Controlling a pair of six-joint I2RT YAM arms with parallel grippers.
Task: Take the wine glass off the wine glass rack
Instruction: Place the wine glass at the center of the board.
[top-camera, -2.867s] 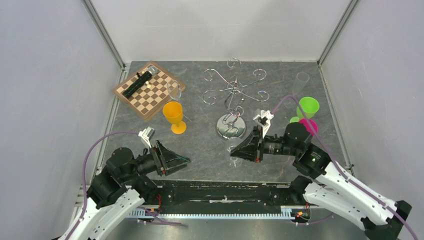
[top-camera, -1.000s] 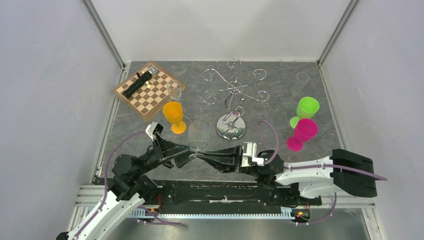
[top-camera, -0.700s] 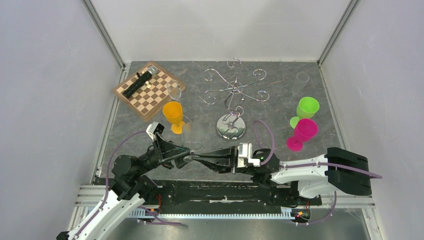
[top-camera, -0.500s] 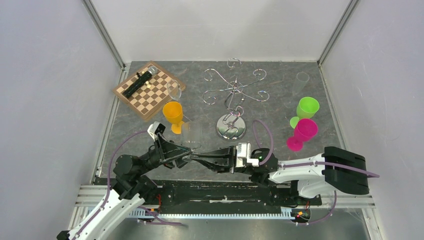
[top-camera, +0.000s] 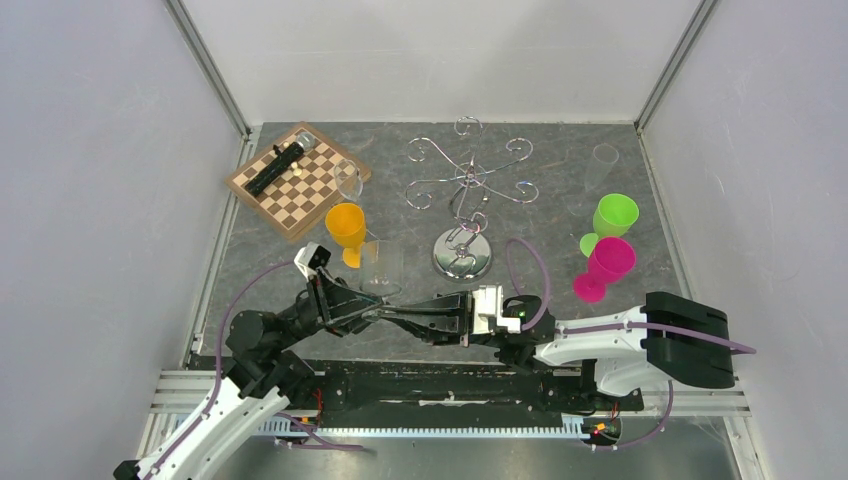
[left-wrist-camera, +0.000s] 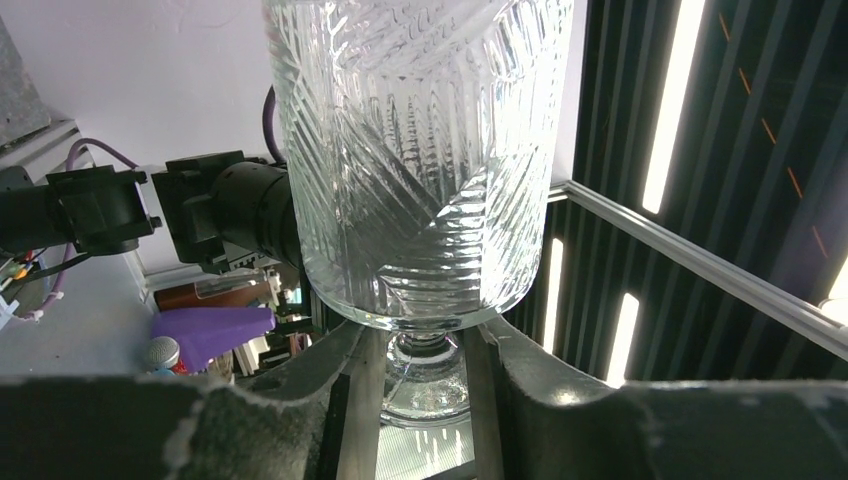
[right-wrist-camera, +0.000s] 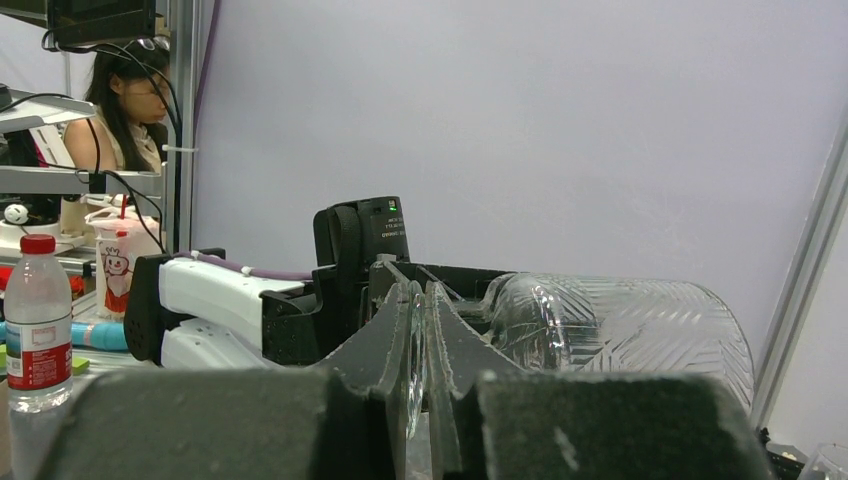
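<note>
Left wrist: your left gripper (left-wrist-camera: 424, 350) brackets the wine glass (left-wrist-camera: 415, 180) stem, just below the bowl
Jaws narrow, contact unclear; right gripper (right-wrist-camera: 420, 300) is clamped on the foot, offering you that stem

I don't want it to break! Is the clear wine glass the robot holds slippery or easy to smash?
Probably fragile: the wine glass is clear glass on a narrow stem. Likely slippery: the right gripper pinches only its smooth foot. Tall over that foot, it may tip.
</note>
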